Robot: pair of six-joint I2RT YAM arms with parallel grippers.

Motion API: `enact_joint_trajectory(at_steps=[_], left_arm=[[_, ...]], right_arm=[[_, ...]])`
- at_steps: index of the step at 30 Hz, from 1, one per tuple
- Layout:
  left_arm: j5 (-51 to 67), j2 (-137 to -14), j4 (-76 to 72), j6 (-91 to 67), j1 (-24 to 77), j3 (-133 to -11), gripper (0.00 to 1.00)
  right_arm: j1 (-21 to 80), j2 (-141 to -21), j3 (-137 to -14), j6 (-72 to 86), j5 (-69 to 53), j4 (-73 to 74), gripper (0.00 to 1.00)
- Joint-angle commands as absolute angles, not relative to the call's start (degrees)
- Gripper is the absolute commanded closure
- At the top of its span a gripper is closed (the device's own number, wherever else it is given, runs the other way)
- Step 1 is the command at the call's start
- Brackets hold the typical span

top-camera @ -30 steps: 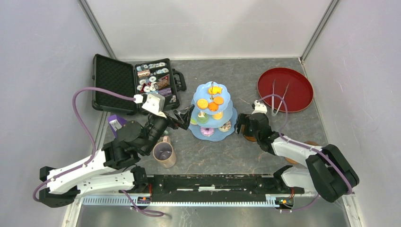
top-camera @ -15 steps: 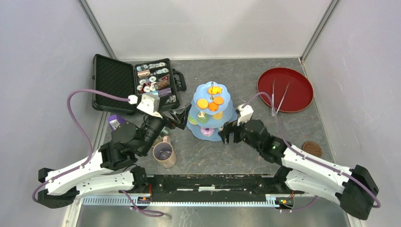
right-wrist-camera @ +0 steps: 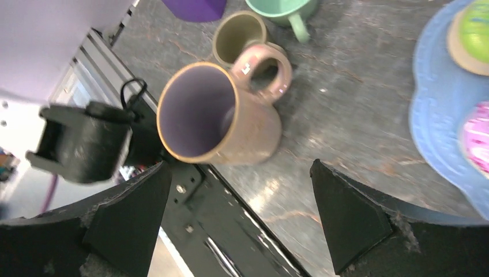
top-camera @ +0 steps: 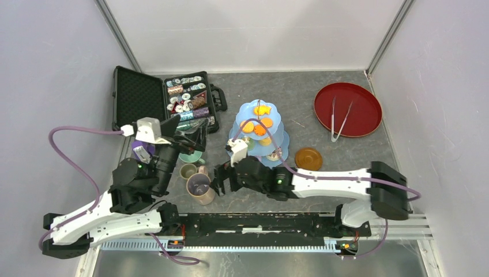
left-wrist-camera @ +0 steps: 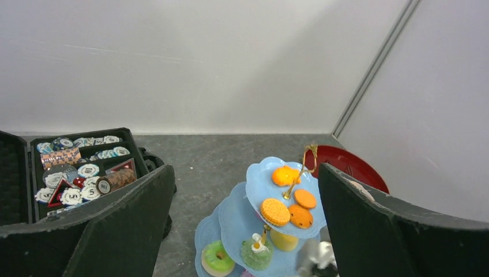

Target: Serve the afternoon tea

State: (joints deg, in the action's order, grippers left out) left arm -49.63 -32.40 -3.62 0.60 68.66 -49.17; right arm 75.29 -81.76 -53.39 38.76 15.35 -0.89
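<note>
Down at the near side of the table, the right gripper [top-camera: 218, 182] hangs low just beside the tan mug [top-camera: 199, 188], jaws spread wide, nothing between them. Its wrist view has the mug dead ahead, upright, purple inside, clear of both fingers [right-wrist-camera: 124, 216].

Look at that handle: it points back to the small olive cup [top-camera: 188, 171], just beside it. Behind that sits the green cup [top-camera: 191, 156], with a purple object [top-camera: 142, 151] off to the left.

Over on the other side, the left gripper [top-camera: 187, 136] is raised above the green cup, gaping wide and carrying nothing.

And the centrepiece! The pale-blue cake stand [left-wrist-camera: 259, 183] stands upright mid-table, orange biscuits [left-wrist-camera: 275, 212] on its top tier and a green donut [left-wrist-camera: 218, 258] on the bottom one. The right arm stretches across in front of it. One brown coaster [top-camera: 308, 158] lies flat just right of the stand's base.

At the back, the black case [top-camera: 137, 99] lies open on the left. The dark-red tray [top-camera: 360, 98] on the right has tongs [top-camera: 339, 120] resting in it.
</note>
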Motion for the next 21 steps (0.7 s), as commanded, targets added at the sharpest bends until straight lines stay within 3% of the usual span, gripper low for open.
enact_joint_trajectory(at_steps=[1,7,10,21], left_arm=[[-53.76,-30.42,-8.67,3.58,68.97,-48.39,0.00],[-53.66,-29.40,-9.23,3.88,68.92,-47.91,0.00],[-53.31,-29.26,-9.23,3.91,68.92,-47.84,0.00],[-52.73,-30.61,-9.69,4.56,68.91,-47.46,0.00]], right_arm=[[76.64,-91.68,-62.40,48.47,15.09,-2.55,0.01],[78.92,-101.06,-74.47,52.95,22.86,8.68,0.01],[79.11,-104.22,-78.75,55.03,28.53,17.20,0.16],[80.06,-115.44,-95.33,46.61,36.04,34.90,0.52]])
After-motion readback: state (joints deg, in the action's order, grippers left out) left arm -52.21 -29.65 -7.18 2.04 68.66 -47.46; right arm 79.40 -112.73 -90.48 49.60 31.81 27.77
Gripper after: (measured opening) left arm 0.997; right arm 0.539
